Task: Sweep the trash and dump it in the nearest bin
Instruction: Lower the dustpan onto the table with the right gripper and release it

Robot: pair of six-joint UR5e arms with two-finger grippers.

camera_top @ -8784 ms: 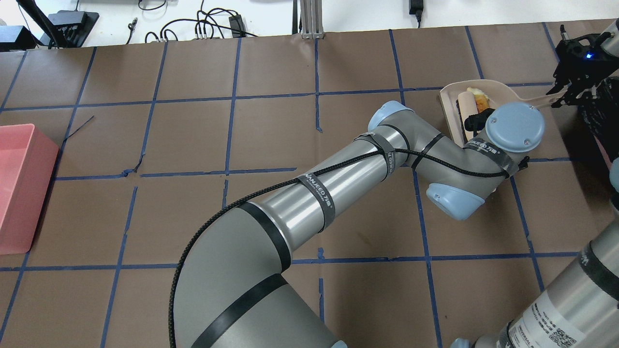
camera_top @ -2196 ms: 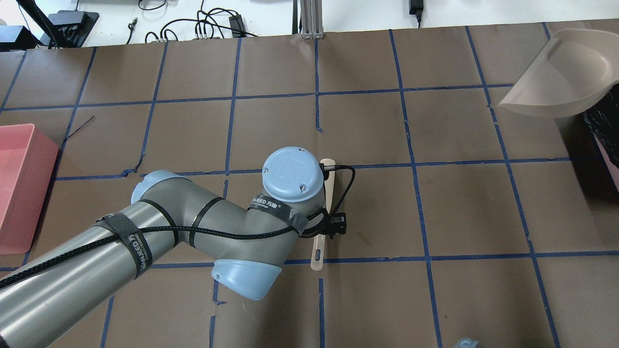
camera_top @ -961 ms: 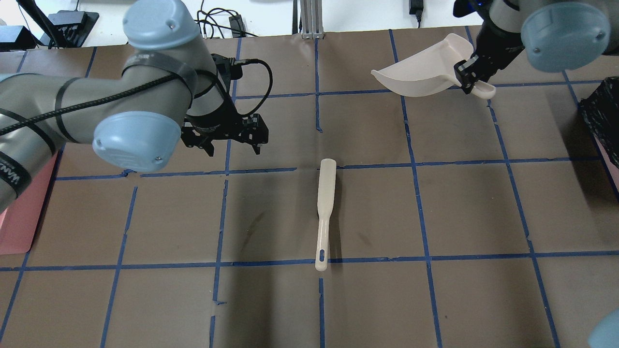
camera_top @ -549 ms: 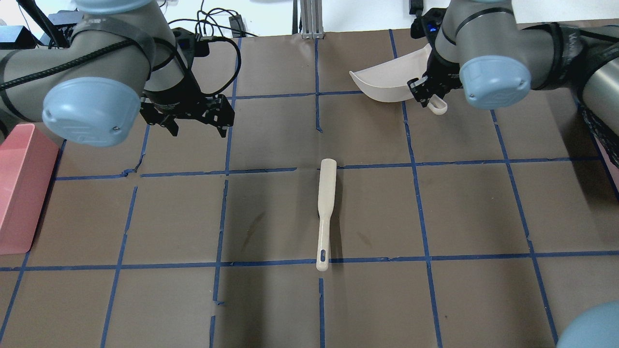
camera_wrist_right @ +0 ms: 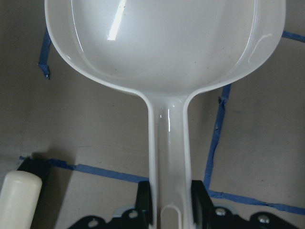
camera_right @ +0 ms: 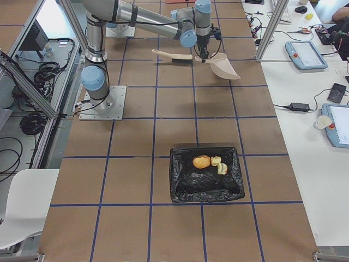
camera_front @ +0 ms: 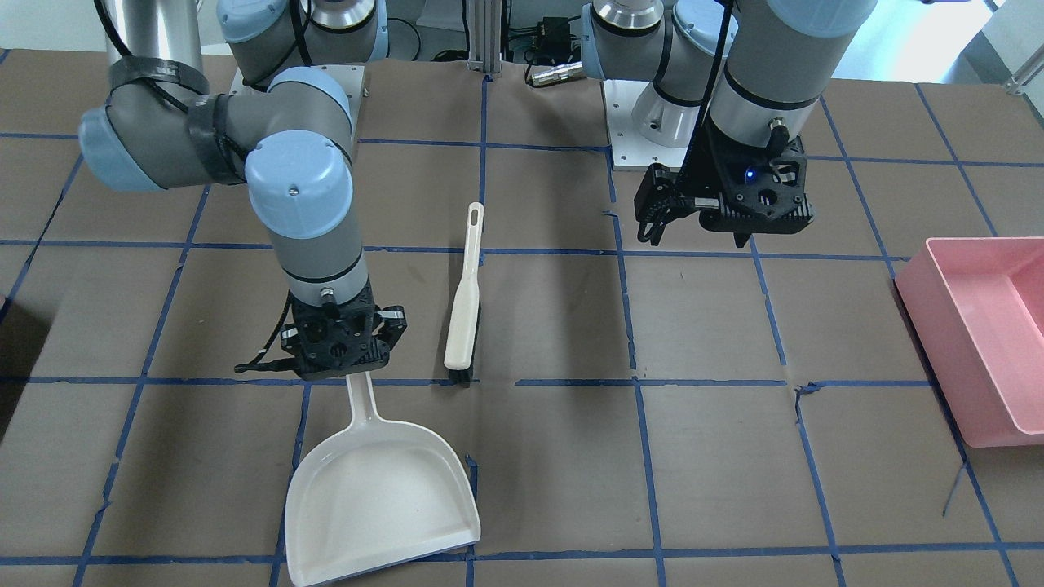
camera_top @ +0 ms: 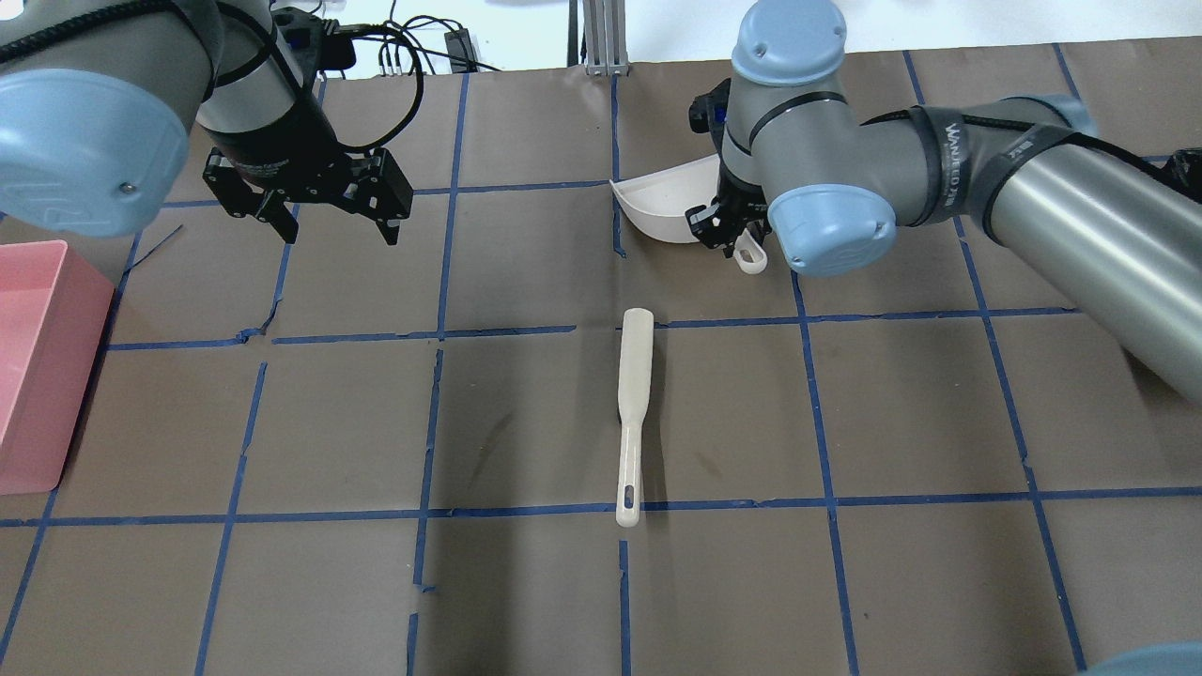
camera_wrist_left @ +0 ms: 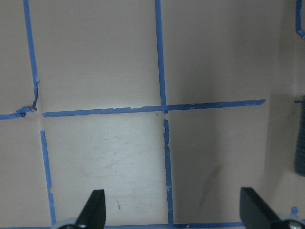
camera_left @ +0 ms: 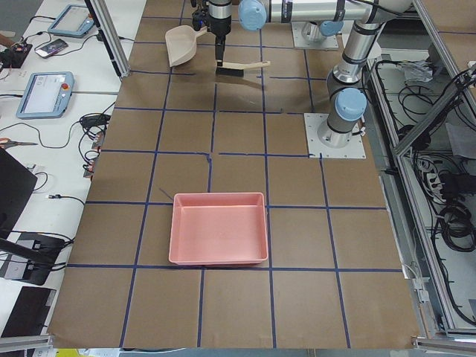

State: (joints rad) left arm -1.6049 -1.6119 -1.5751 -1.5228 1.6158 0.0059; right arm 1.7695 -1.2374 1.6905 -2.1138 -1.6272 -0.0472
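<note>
— Starting from the camera that faced the robot: what held what?
— Your right gripper was clamped on the handle of the dustpan, which was empty, its length running away from the robot. The brush lay near it, roughly parallel, on the side of your left gripper, which hung wide open with nothing in it.
— And overhead?
— The dustpan looked tilted; whether it touched the table I couldn't tell.
— The trash?
— At the right-end camera, the trash lay in the bin, well apart from both arms, your right arm the nearer.
— The wrists?
— Left: fingers spread over bare table. Right: jaws tight on the handle. I judged the dumping done; you had only to set the dustpan down clear of the brush.
</note>
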